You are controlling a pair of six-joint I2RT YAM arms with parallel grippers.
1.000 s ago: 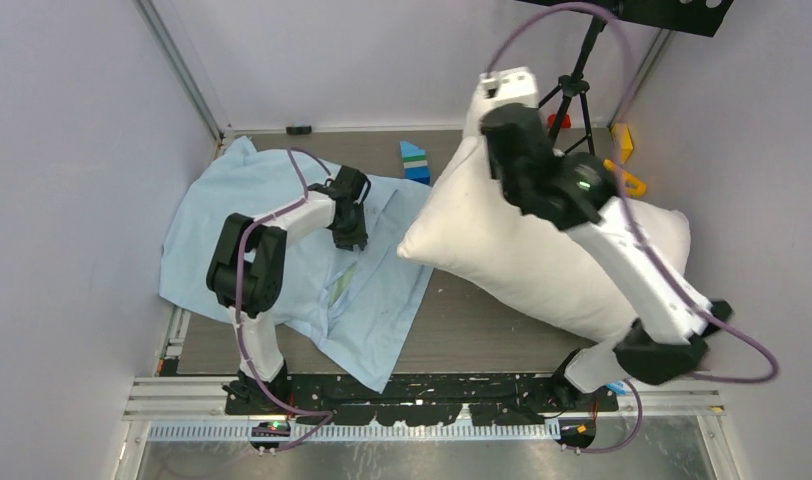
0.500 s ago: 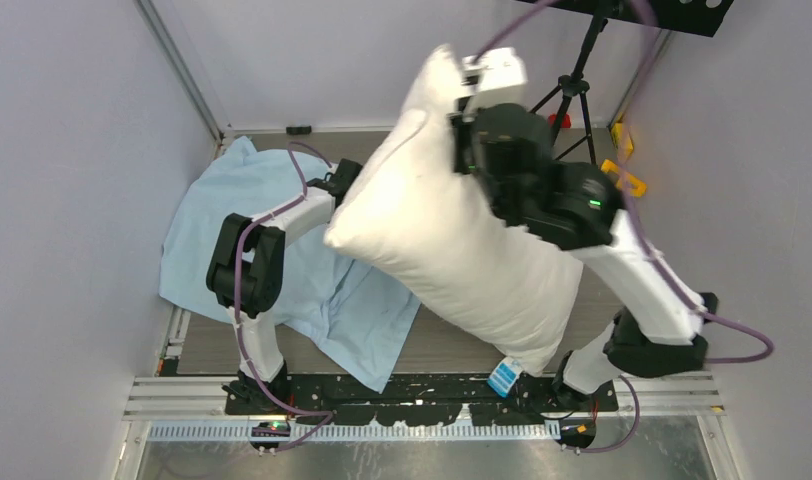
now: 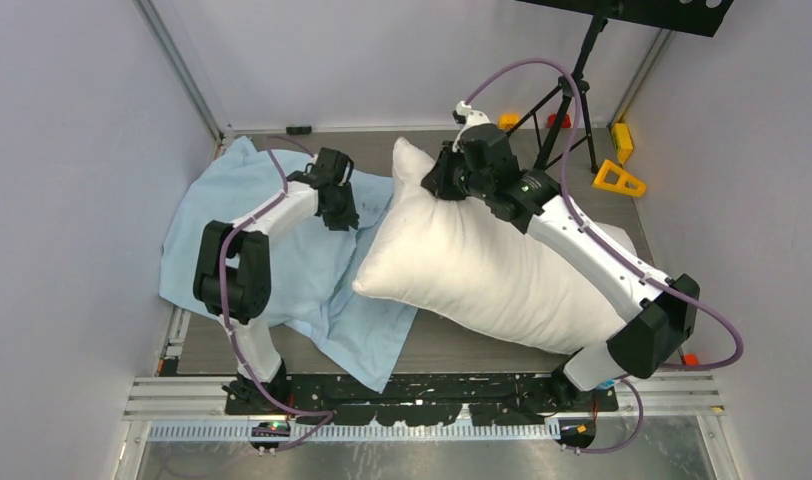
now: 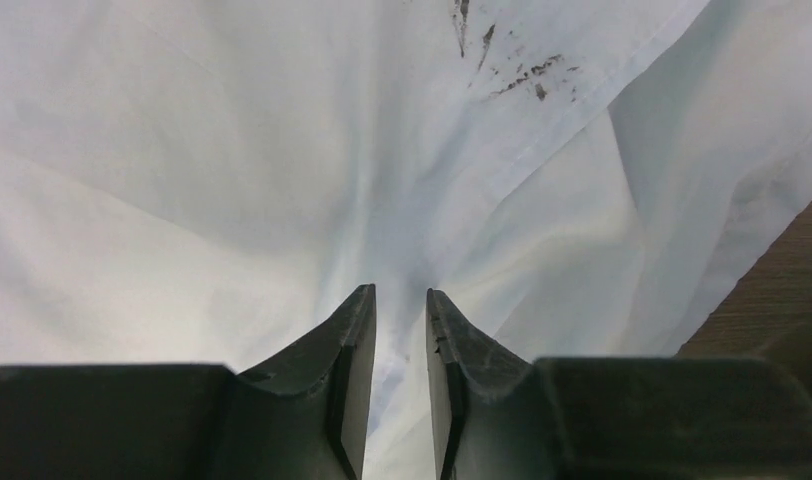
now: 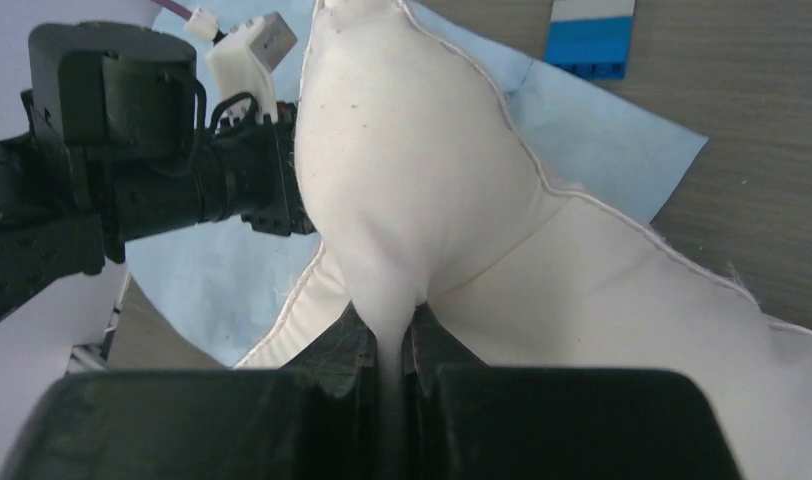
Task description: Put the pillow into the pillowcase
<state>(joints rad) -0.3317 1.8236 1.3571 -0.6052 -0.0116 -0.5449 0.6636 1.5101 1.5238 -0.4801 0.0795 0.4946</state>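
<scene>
Pillow lowered, corner now overlapping pillowcase

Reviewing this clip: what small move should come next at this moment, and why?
Probably the left hand should close on a fold of the pillowcase and lift it to start an opening. Its fingers stand slightly apart over the limp cloth with no sure grip, while the right hand pinches the pillow, one corner of which lies on the pillowcase.

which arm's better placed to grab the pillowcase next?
Left. Its gripper is right at the pillowcase, jaws nearly together. The right gripper is busy pinching the pillow.
</scene>
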